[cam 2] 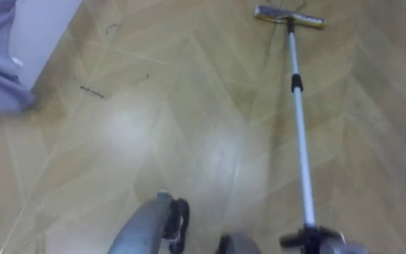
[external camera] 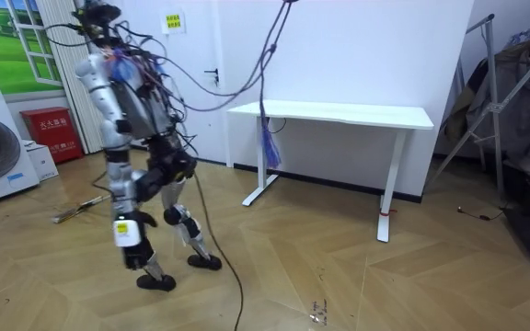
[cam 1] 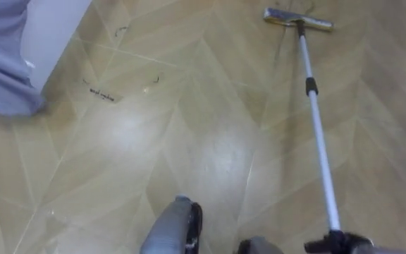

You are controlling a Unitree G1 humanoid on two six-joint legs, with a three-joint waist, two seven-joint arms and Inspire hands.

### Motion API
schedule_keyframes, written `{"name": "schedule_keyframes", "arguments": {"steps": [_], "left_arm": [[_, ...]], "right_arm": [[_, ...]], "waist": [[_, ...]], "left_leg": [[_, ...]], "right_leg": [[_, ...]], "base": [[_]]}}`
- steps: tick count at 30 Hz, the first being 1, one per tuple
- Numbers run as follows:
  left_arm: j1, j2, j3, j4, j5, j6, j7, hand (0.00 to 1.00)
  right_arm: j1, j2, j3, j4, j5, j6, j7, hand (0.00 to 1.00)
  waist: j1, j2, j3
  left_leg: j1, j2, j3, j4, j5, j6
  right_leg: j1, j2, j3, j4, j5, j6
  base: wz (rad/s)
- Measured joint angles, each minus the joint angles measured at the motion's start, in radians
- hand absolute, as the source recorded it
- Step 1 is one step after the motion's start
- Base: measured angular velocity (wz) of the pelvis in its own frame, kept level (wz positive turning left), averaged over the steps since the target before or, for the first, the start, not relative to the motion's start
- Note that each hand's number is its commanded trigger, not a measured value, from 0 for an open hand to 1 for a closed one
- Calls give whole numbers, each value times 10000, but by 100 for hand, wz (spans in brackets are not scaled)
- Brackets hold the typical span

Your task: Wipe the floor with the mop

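The mop [cam 1: 316, 121] slants from upper right to lower right, with the right robot hand [cam 1: 337, 243] clamped on its near end. Left robot hand [cam 1: 191, 227], lower centre: state, cannot tell. Watch one-handed pushing; it may twist loose.

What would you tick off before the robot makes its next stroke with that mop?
1. Mop head flat on floor: ok.
2. Pole straight: ok.
3. Right hand at pole's near end, hold firm: cannot tell.
4. Left hand, hanging low, free or busy: cannot tell.
5. Mop head over dark marks: not ok, they lie well to its left.
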State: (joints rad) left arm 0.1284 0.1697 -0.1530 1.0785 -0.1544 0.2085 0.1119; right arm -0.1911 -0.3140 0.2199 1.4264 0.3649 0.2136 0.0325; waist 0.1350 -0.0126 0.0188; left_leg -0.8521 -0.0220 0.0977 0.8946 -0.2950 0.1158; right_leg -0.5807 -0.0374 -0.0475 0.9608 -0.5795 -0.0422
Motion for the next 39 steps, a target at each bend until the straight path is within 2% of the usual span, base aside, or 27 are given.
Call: {"name": "schedule_keyframes", "arguments": {"steps": [2,3,4,6,8,11,14,15,17,18,19,21,22,23,24,25,26,27,28,29,30,32,33,35,36,37,39], "left_arm": [[-101,-21,51,-24,58,-46,-102,0],[-106,-38,174,-34,128,-121,-105,0],[-97,-59,248,-83,311,-164,-107,0],[-1,-38,298,-302,421,-170,-91,0],[1,-2,297,-313,396,-179,-46,0],[5,-45,156,-471,401,-121,-65,0],[34,-146,130,-351,384,128,-64,0],[63,-172,145,-242,324,306,-56,0],[165,-186,122,-114,263,424,-50,0],[155,-141,124,-181,200,515,9,0],[165,-88,51,-290,-133,522,178,0],[204,-1,-86,-503,-502,521,290,0],[198,59,-91,-656,-502,472,302,0],[188,76,-80,-714,-509,438,306,0],[194,90,-79,-802,-505,338,316,0],[219,88,-87,-857,-484,292,277,0],[234,91,-79,-869,-484,297,264,0],[295,93,-71,-882,-481,290,215,0],[389,88,-84,-879,-464,298,99,0],[379,86,-81,-878,-427,299,-4,0],[299,87,-47,-871,-263,299,-208,0],[196,82,8,-830,-246,243,-349,0],[168,64,4,-855,-212,105,-404,0],[163,63,31,-874,-58,-3,-428,0],[168,48,69,-873,-34,-46,-407,0],[156,41,69,-865,44,-64,-362,0],[158,25,132,-875,110,-91,-258,0]], "right_arm": [[586,-204,198,412,-146,-31,76,100],[1103,-334,276,533,-232,-36,45,100],[1616,-395,270,544,-277,-35,-3,100],[2029,-365,239,534,-310,-28,-24,100],[2162,-138,203,526,-430,-17,-78,100],[2281,157,206,483,-496,67,-86,100],[2275,193,195,476,-577,423,-97,100],[2188,179,191,479,-582,529,-135,100],[1846,127,193,458,-622,733,-257,100],[1308,89,171,586,-645,802,-325,100],[655,10,175,682,-657,930,-395,100],[-365,-182,212,617,-735,1023,-437,100],[-1029,-270,293,570,-554,944,-435,100],[-1233,-305,358,524,-468,872,-412,100],[-1658,-355,417,413,-244,649,-371,100],[-1923,-395,429,272,-29,572,-271,100],[-1949,-416,415,129,149,567,-203,100],[-1925,-412,372,-1,351,531,-62,100],[-1699,-394,309,-10,541,530,45,100],[-1537,-399,296,-11,639,519,84,100],[-1090,-402,235,16,697,468,192,100],[-440,-433,163,294,747,401,359,100],[-17,-527,186,448,668,369,361,100],[658,-654,225,597,509,353,305,100],[1222,-692,227,598,523,333,207,100],[1647,-645,223,588,520,321,43,100],[2019,-416,197,484,524,266,-177,100]], "waist": [[-105,121,-69],[-283,297,-145],[-380,521,-242],[-468,774,-204],[-579,823,-144],[-774,892,-92],[-771,851,-99],[-733,790,-54],[-689,753,-76],[-629,690,-32],[-482,531,10],[-174,254,39],[-37,104,125],[80,43,155],[283,-20,181],[410,-125,188],[414,-92,159],[412,-125,165],[383,-162,39],[339,-140,25],[288,-102,22],[189,-43,-19],[116,56,-45],[-59,257,-82],[-168,447,-108],[-281,660,-161],[-406,819,-97]], "left_leg": [[476,-333,164,-136,-321,239],[731,-562,173,-138,-543,391],[905,-643,169,-133,-801,502],[1223,-656,149,-186,-1105,565],[1459,-764,73,-371,-1229,615],[1829,-772,48,-504,-1569,622],[2507,-774,46,-501,-2114,516],[2899,-764,6,-436,-2415,427],[3166,-687,-98,-35,-2715,103],[2754,-504,31,1254,-2411,-453],[2075,-249,126,2865,-1553,-1042],[1155,-193,76,4532,-285,-1177],[552,1,48,4755,-371,-1107],[239,146,40,4559,-472,-1021],[-195,349,-24,3591,-557,-1027],[-445,426,-190,2043,-504,-1113],[-470,428,-215,1167,-439,-1132],[-431,468,-203,-2,146,-929],[-157,402,-43,-371,469,-629],[23,373,49,-430,451,-453],[352,147,95,-468,286,-96],[777,-246,142,-462,-126,179],[1001,-463,172,-445,-384,317],[1368,-787,120,-461,-747,511],[1611,-950,-3,-473,-966,606],[1754,-990,-101,-484,-1131,692],[2030,-995,-182,-668,-1222,719]], "right_leg": [[73,-353,114,618,343,516],[-134,-522,146,1356,792,724],[-396,-628,209,2045,1500,751],[-910,-630,227,2927,2483,820],[-1706,-571,385,3118,2401,798],[-2858,-291,316,1636,2247,731],[-2984,-248,-147,-778,2538,279],[-2781,-222,-253,-963,2707,110],[-2448,-211,-376,-650,2512,-40],[-2387,-201,-419,-302,2268,-81],[-2367,-104,-312,87,2002,-138],[-2328,-35,-159,605,1566,-402],[-2205,12,-147,766,1328,-457],[-2107,65,-147,773,1275,-465],[-1860,74,-148,738,1155,-410],[-1560,65,-151,585,972,-321],[-1372,65,-155,486,860,-225],[-939,-14,-157,257,631,-54],[-514,-188,-149,-52,455,193],[-262,-241,-157,-217,410,277],[134,-404,-93,-407,350,396],[447,-686,-49,-101,449,577],[349,-852,68,541,800,883],[-12,-997,355,1738,1741,966],[-271,-973,556,2468,2386,903],[-710,-804,602,2936,2452,887],[-1509,-483,659,2891,2288,845]], "base": [[14],[24],[13],[-26],[-36],[-18],[-2],[0],[3],[0],[-9],[-28],[-26],[-20],[-11],[0],[17],[28],[32],[46],[53],[45],[31],[26],[23],[18],[1]]}}
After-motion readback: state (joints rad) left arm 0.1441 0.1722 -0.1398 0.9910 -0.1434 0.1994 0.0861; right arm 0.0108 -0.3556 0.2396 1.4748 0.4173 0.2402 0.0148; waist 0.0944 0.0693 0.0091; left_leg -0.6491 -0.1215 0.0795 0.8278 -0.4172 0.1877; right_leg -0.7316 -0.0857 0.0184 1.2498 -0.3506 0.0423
